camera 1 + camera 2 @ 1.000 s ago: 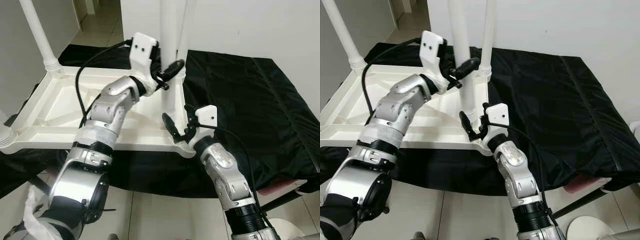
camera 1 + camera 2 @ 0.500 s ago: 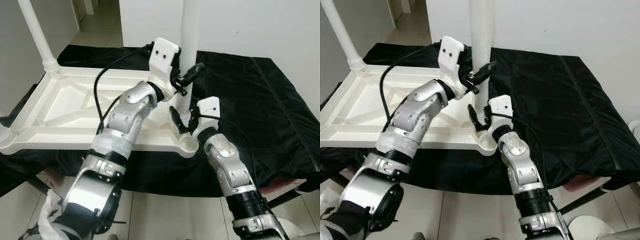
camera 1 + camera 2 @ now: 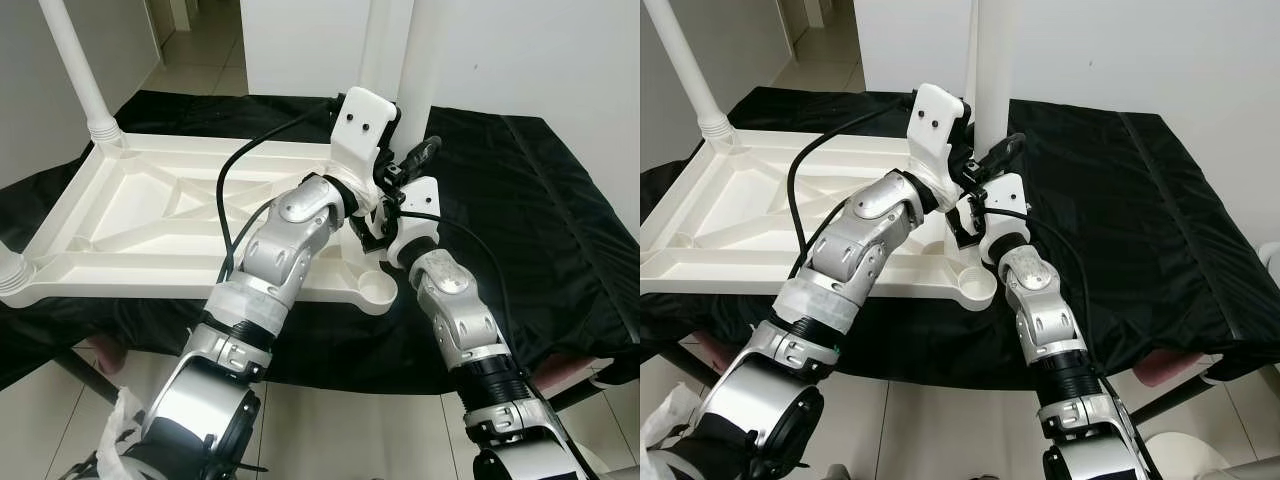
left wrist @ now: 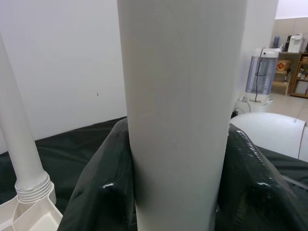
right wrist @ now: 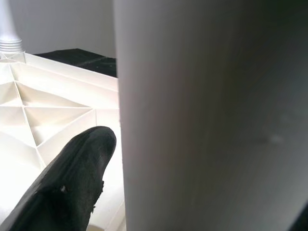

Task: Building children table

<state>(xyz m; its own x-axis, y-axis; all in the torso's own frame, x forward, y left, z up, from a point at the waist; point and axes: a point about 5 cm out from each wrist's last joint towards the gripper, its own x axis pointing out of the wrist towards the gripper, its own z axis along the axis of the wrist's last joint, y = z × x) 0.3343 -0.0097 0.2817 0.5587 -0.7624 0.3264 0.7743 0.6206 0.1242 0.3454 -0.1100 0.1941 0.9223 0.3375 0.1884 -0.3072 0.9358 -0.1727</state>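
Seating the white leg (image 3: 987, 70) in the empty corner socket (image 3: 377, 292) looks to be the step in hand, judging by how both arms crowd that corner; the upturned white tabletop (image 3: 150, 215) lies on the black cloth (image 3: 1120, 210), with another leg (image 3: 75, 65) already standing at its 10 o'clock corner. The left gripper (image 4: 180, 197) is clamped round the leg, a black finger on either side of it as its wrist view shows; in the head views it grips at about 12 o'clock from the open socket. The right gripper (image 3: 378, 222) sits lower, close against the leg; one black finger (image 5: 72, 183) lies alongside the shaft, yet whether the pair pinch it or merely steady it I cannot tell.

To do this well: hold the leg plumb before lowering, since a tilted foot would likely catch the socket rim; bring it toward 6 o'clock until it stands over the cup; let the upper grip carry the weight while the lower one guides the foot; press straight down, then twist if the joint is threaded like the ribbed collar at the far leg's base.
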